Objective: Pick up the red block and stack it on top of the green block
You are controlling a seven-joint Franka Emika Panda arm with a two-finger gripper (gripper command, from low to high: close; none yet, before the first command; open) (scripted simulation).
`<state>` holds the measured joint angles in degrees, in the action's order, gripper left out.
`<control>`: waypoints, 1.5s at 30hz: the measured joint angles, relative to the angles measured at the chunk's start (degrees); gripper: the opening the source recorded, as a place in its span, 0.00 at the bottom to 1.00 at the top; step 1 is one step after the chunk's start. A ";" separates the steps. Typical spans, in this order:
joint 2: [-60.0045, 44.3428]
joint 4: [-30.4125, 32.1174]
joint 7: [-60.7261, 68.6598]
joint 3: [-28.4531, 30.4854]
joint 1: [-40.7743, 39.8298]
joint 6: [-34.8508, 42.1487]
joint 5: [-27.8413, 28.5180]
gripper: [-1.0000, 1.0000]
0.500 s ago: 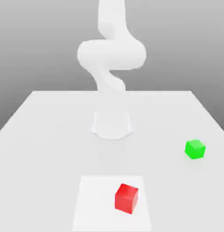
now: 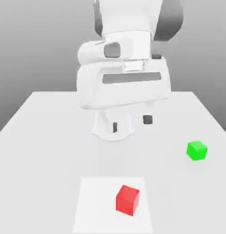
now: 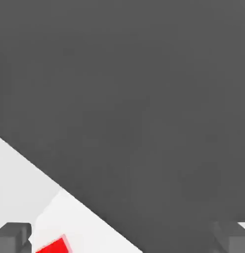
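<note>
Just one red block [image 2: 127,200], one green block [image 2: 197,150].

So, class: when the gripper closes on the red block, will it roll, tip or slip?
The red block is a cube lying flat on the table, so it probably won't roll or tip. Its plain smooth faces might slip in a weak squeeze. It looks rigid, unlikely to deform.
</note>
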<state>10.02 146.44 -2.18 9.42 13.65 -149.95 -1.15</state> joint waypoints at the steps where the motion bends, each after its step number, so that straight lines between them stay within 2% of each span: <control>1: -2.04 0.83 2.63 0.12 0.36 -1.02 -0.29 0.50; 7: -14.22 5.46 17.11 -0.44 1.37 -7.35 -1.18 0.50; 12: -24.56 4.68 21.29 -3.50 -0.94 -15.64 -4.51 0.50; 13: -26.40 4.41 21.83 -4.18 -1.47 -17.17 -5.22 0.00; 20: -26.74 4.37 21.88 -4.44 -1.71 -17.34 -5.26 0.00; 26: -16.06 6.21 19.03 -3.49 -0.48 -8.59 -1.13 0.00; 33: -7.68 11.26 25.08 -11.95 18.07 -5.42 -4.20 0.00; 40: -0.07 16.66 30.16 -21.59 31.78 -3.32 -5.29 0.00; 45: -5.29 17.57 28.58 -24.53 33.64 -9.37 -1.66 0.00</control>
<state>4.73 164.01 26.40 -15.11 47.29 -159.32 -2.81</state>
